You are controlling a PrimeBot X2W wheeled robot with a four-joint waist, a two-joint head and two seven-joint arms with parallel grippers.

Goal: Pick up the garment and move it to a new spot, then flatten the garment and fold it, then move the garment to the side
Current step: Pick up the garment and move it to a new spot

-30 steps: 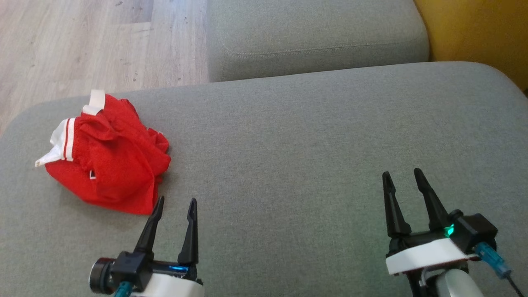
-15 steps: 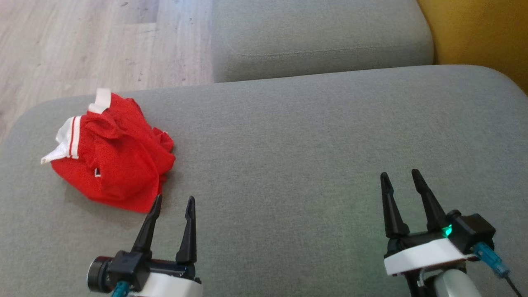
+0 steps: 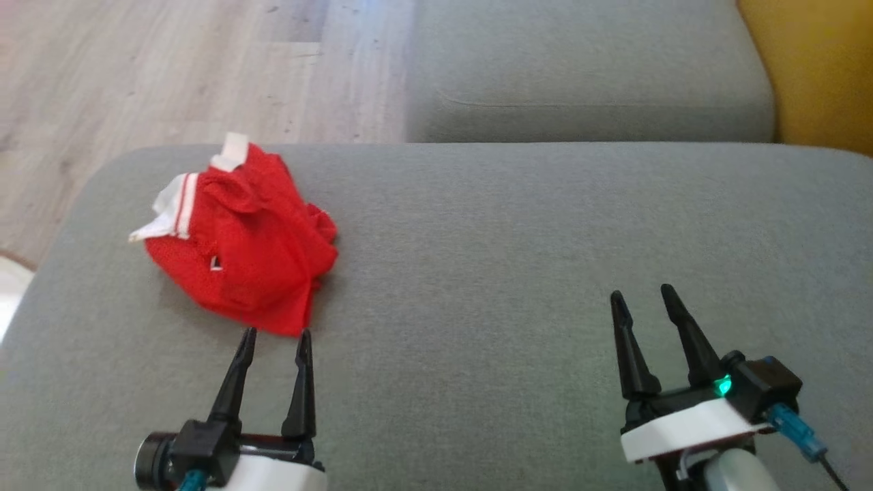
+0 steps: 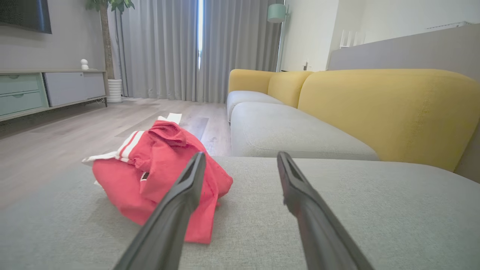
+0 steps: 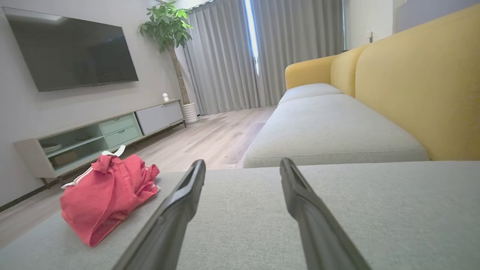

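Note:
The garment (image 3: 249,242) is a crumpled red piece with white trim, bunched at the left end of the grey cushion (image 3: 518,245). My left gripper (image 3: 275,334) is open, its tips just short of the garment's near hem and holding nothing. In the left wrist view the garment (image 4: 150,168) lies ahead and left of the left gripper (image 4: 240,155), partly behind the left finger. My right gripper (image 3: 641,294) stands open over bare cushion far to the right. The right wrist view shows the garment (image 5: 103,193) well to the left of the right gripper (image 5: 243,163).
A second grey cushion (image 3: 580,75) lies beyond this one, with a yellow backrest (image 3: 818,68) at the right. Wooden floor (image 3: 136,68) runs past the cushion's left and far edges. A TV cabinet (image 5: 93,137) stands against the wall.
The head camera has turned, shifting the whole picture right. The left gripper's tips now point at the garment's near hem instead of beside it. Both grippers stay open.

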